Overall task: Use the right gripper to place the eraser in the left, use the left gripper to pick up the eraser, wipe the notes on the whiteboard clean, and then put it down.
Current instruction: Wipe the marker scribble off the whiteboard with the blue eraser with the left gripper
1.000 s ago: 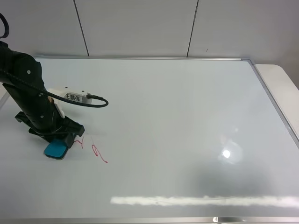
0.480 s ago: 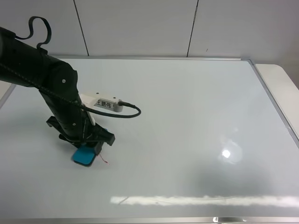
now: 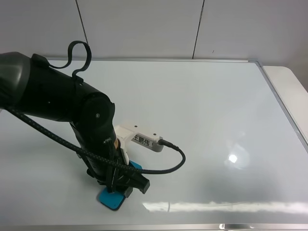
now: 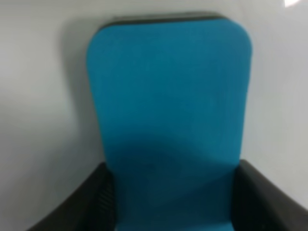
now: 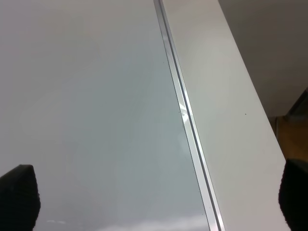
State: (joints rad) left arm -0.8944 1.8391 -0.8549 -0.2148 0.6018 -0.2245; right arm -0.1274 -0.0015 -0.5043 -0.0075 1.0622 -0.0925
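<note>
eraser (image 4: 168, 106): teal top up, lying on the whiteboard (image 3: 202, 110), near-left part, close to the near frame edge.
left gripper (image 3: 117, 186): clamped around the middle of the eraser, one black jaw on each long side; both ends stick out past the jaws.
left arm (image 3: 57, 103): leans in over the board from the left; white module (image 3: 139, 137) and braided cable (image 3: 169, 166) stick out to the right.
right gripper (image 5: 156, 197): jaws wide apart, nothing between them, over the board's right-hand silver frame (image 5: 185, 120) and the table (image 5: 216, 96) beside it.
</note>
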